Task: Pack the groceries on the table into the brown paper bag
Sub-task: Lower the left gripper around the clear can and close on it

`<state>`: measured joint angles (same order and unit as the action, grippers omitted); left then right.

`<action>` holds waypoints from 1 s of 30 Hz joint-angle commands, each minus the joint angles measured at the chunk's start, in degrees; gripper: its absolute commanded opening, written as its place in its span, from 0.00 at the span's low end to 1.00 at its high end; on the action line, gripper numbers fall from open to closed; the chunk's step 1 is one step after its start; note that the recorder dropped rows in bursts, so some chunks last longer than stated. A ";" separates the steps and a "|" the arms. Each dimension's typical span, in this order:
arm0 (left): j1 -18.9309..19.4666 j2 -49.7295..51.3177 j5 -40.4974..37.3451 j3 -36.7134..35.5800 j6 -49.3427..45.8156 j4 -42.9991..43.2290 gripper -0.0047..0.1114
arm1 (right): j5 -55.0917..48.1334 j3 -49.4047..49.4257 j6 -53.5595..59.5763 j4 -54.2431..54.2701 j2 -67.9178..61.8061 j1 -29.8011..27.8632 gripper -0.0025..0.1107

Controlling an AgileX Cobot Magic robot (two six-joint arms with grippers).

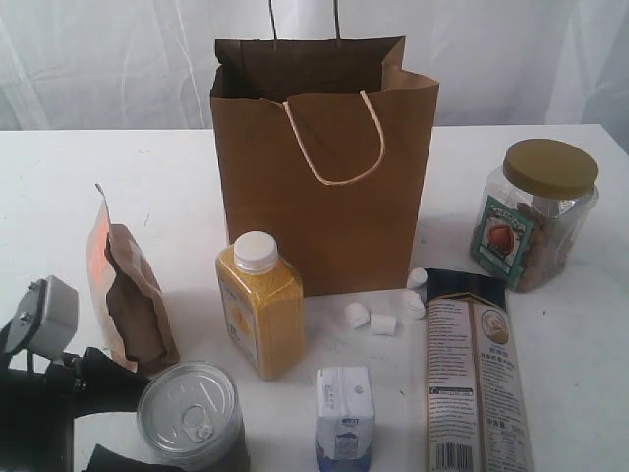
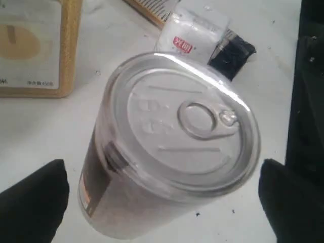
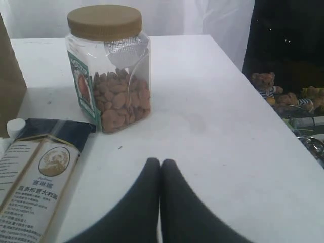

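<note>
Left wrist view first: the silver pull-tab can [image 2: 185, 126] fills the picture, upright on the tabletop [image 2: 35, 131]. The left jaws are spread wide, one dark finger to either side of it. Neither looks to be touching the wall, so nothing is gripped. I read this as the reach for the can, just short of the grasp.

Over to the exterior view. The can stands at the near left, well in front of the brown paper bag [image 1: 324, 197], which is upright and open-mouthed at the back; what's inside I can't see. The yellow white-capped bottle [image 1: 260, 305] stands between can and bag, and the brown-orange pouch [image 1: 133, 295] is to its left. The small white-blue carton [image 1: 345, 408] is beside the can. All of them are out on the tabletop, so packing looks barely begun.

Right wrist view: the right jaws are pressed together, empty, over bare tabletop short of the clear gold-lidded jar [image 3: 109, 71]. They look idle.

Next move, my call: close on the can's body below the rim and lift straight up. It should pass above the bottle, clear the bag's front edge and cord handle, then be released inside. That slick round wall wants a square, firm grip.
</note>
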<state>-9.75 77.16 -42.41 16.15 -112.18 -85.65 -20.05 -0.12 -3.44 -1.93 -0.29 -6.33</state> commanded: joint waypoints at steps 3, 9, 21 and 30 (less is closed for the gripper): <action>-5.77 3.01 7.64 2.63 -9.20 -3.44 0.94 | 0.24 0.12 -0.04 -0.11 0.29 -0.45 0.02; -6.00 8.62 6.89 4.68 -9.20 -7.66 0.94 | 0.24 0.12 -0.04 -0.11 0.29 -0.45 0.02; -6.00 12.27 9.93 8.35 -9.20 -14.29 0.88 | 0.13 0.12 -0.04 -0.11 0.29 -0.45 0.02; -6.00 12.27 9.15 8.47 -9.20 -10.64 0.45 | 0.13 0.12 -0.04 0.00 0.29 -0.45 0.02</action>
<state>-15.48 89.40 -32.43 24.63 -112.18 -97.23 -20.05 -0.12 -3.44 -1.93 -0.29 -6.33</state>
